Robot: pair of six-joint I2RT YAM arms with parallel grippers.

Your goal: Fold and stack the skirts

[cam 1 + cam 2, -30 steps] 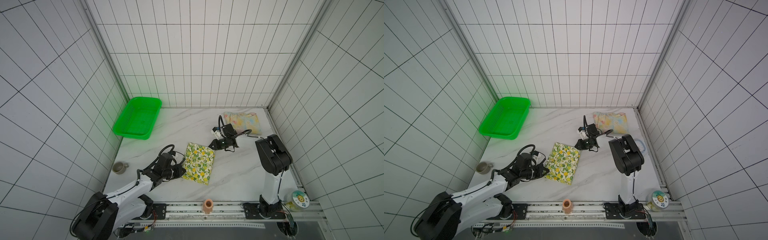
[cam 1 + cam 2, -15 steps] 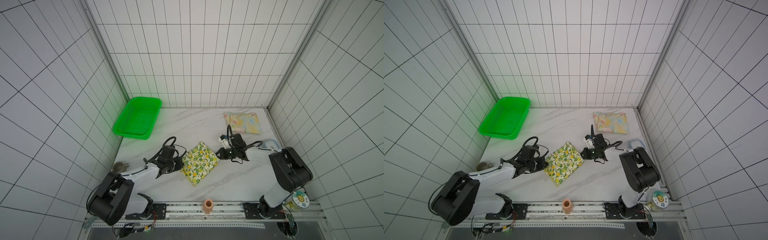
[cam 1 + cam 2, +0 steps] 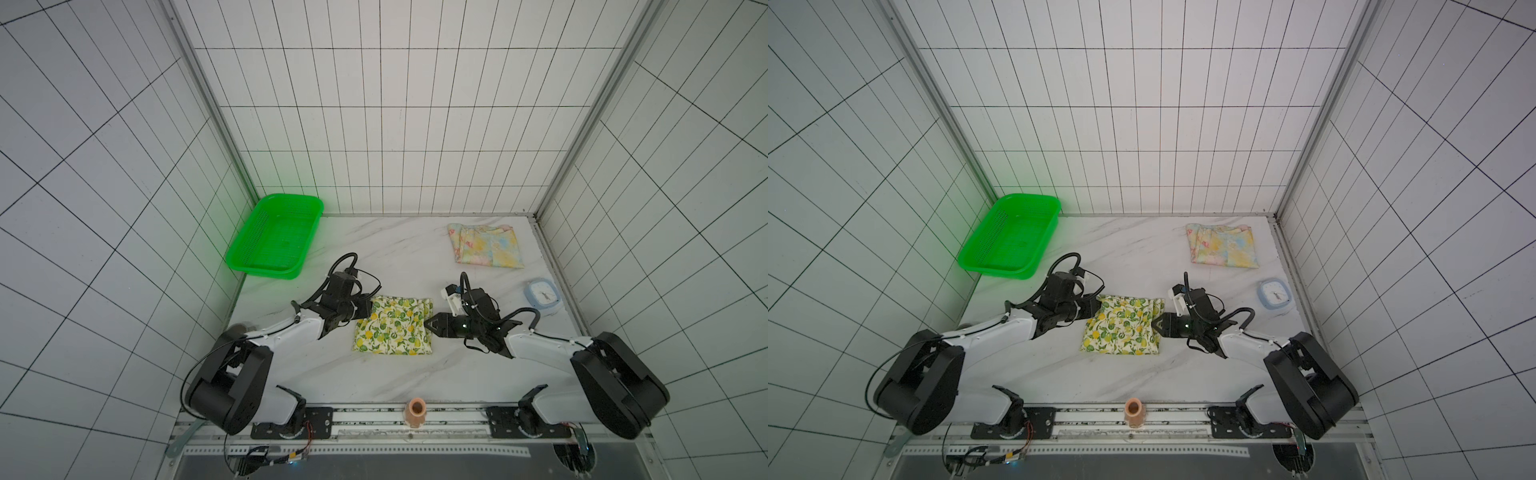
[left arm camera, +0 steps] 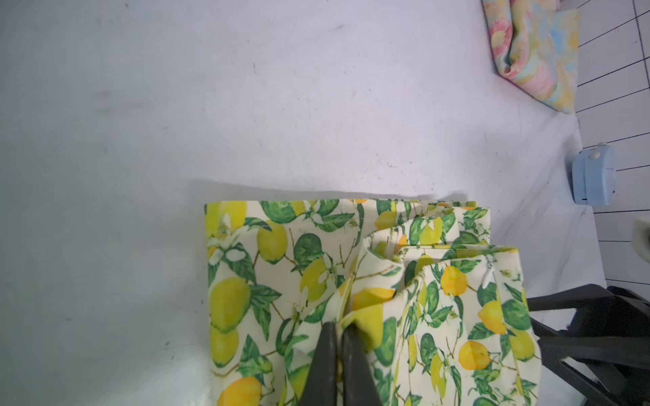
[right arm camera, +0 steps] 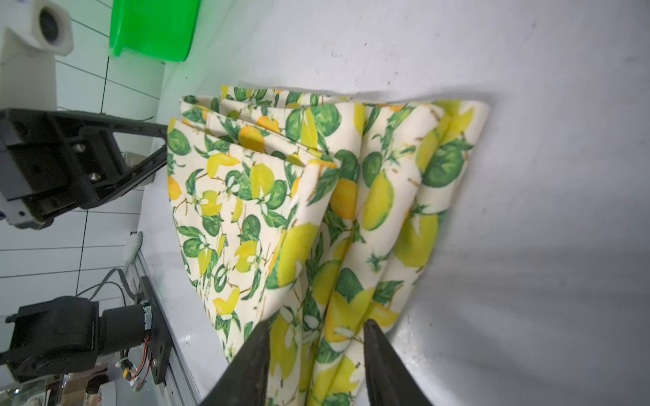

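- Left gripper (image 4: pixel 338 330) clamped shut on a raised pleat of the lemon skirt (image 4: pixel 246 281), pinched at the packet edge nearest that claw; probably to anchor or lift the folded layers as one.
- Opposite, across the packet, right gripper (image 5: pixel 316 327) with jaws parted, astride the skirt's thick folded edge. Cloth between the jaws, no squeeze visible; impossible to tell whether meant to close or to draw clear.
- Between the two claws, lemon skirt folded to a rough rectangle, flat on the marble table (image 3: pixel 374 253). Layers fanned and loose on the right claw's side, so likely to spill open under a one-sided lift.
- Beyond the right gripper, toward the back wall, pastel floral skirt (image 3: pixel 486 246), folded, well apart from the lemon one. Stacking not yet done.
- Behind the right gripper, near the table's side edge, light blue alarm clock (image 3: pixel 541 296), just off a straight carry toward the pastel skirt. Worth a wide berth for the forearm.
- Beyond the left gripper, in the far corner, green basket (image 3: pixel 274 237), well clear of both claws.
- Ahead of both claws, bare marble between the two skirts: ample room for a low carry or slide.
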